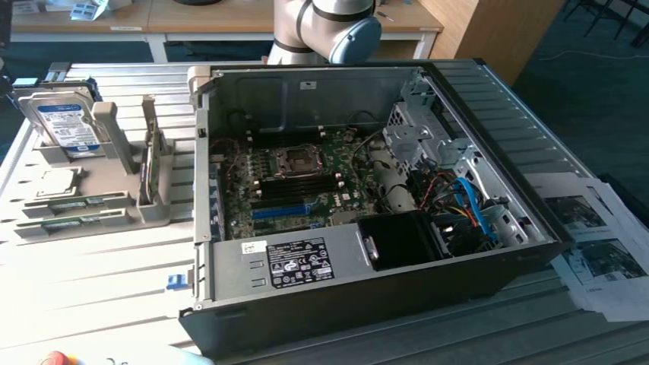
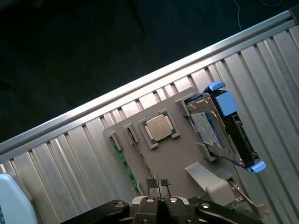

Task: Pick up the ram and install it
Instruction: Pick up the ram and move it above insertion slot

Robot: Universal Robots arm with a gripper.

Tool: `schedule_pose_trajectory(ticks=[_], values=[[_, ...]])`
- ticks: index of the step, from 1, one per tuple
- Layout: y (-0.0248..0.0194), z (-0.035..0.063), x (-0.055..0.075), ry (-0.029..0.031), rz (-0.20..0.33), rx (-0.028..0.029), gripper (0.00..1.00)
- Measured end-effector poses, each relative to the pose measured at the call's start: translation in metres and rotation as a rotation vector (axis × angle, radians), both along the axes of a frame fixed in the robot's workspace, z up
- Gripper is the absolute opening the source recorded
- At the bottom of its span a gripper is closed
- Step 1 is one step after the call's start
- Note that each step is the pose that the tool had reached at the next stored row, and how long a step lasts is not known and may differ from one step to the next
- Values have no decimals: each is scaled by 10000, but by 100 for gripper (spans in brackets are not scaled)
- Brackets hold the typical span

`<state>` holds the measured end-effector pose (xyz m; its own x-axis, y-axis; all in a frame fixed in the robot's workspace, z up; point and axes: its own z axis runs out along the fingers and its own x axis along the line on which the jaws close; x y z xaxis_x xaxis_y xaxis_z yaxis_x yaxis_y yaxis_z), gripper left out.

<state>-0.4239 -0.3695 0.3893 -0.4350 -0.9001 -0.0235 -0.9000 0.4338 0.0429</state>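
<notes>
Gripper (image 2: 158,184): fingers (image 2: 152,182) pressed together, nothing between them, poised over the grey holder (image 2: 173,158) close to one end of the ram (image 2: 124,165). The fingers are well above the holder. The ram stands on edge in the holder's outermost slot, green edge and dark chips showing; in the exterior view it (image 1: 69,223) is at the holder's (image 1: 102,182) near edge, with a second stick (image 1: 79,203) parallel just behind it. Next inward sits a square processor (image 2: 160,127) (image 1: 56,182), flat in its recess. Past that, a hard drive (image 2: 210,128) (image 1: 66,125) stands on edge in a blue bracket. Holder rests on a ribbed metal table (image 1: 102,274), toward the exterior view's left. Just beside it, to the exterior view's right, an open computer case (image 1: 527,152) lies on its side. Inside are a motherboard (image 1: 294,182) with a blue slot (image 1: 279,211), a black fan shroud (image 1: 400,239) and blue cables. Printed sheets (image 1: 598,243) lie on the table beyond the case's right wall. Behind the case rises the arm (image 1: 330,26); farther back, wooden benches (image 1: 203,23).
</notes>
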Motion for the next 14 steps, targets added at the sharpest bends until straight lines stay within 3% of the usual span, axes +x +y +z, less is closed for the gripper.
schedule_pose_trajectory(ticks=[14], values=[[0,-1,0,0,2560,0,10]])
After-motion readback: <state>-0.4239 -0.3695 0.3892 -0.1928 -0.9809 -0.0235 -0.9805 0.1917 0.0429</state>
